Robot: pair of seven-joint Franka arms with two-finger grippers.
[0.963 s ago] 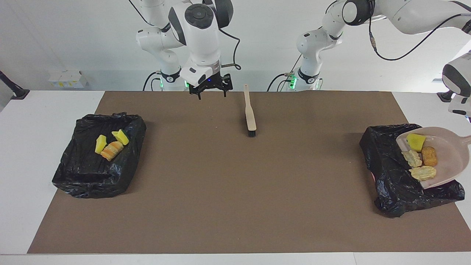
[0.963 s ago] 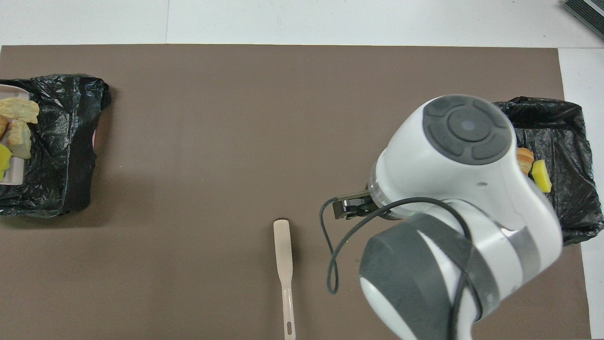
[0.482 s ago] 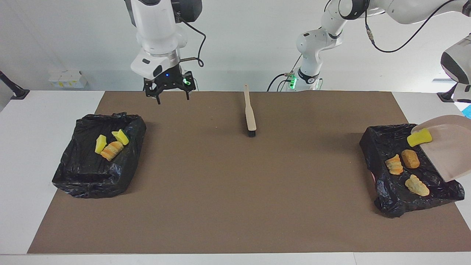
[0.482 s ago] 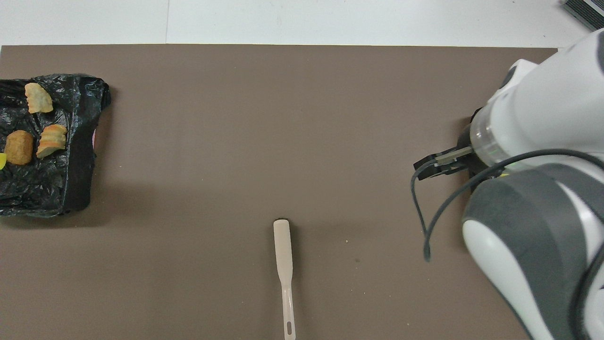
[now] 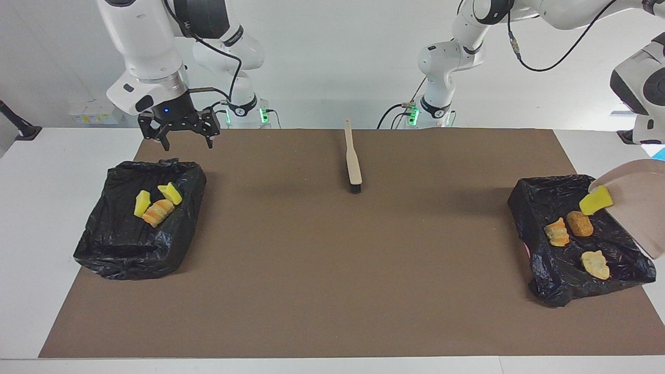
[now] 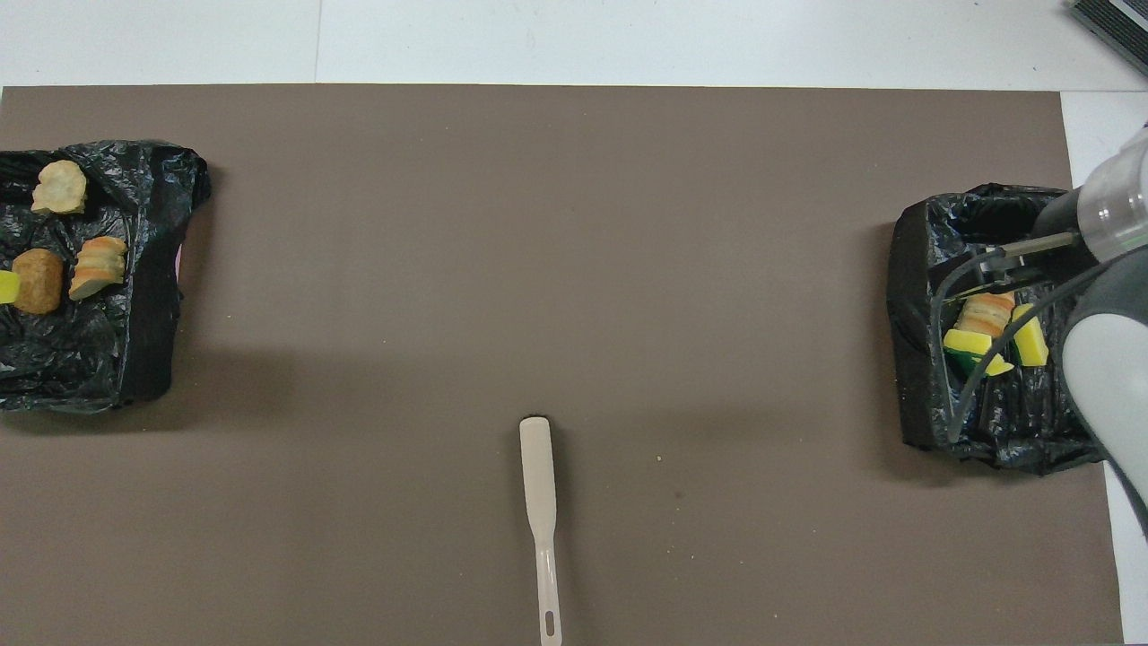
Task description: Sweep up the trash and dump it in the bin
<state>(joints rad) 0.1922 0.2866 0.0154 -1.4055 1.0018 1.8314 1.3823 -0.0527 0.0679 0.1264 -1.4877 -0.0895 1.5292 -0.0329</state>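
Seven scraps: three in the bin [image 5: 119, 244] at my right arm's end, three in the other bin [image 5: 540, 270], one yellow sponge [image 5: 596, 200] on the tilted dustpan [image 5: 636, 208]. Right gripper [image 5: 181, 140] spread, empty; I count the unseen left gripper clenched.

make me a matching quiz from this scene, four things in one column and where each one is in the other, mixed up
Things:
1. beige brush with black bristles
2. yellow sponge piece at the pink dustpan's lip
3. round tan bread chunk
4. right claw

Places:
A. in the black-lined bin at the left arm's end
B. flat on the brown mat, between the two bins
C. in the air above the other black-lined bin
D. on the tilted dustpan's edge

Pairs: 1-B, 2-D, 3-A, 4-C
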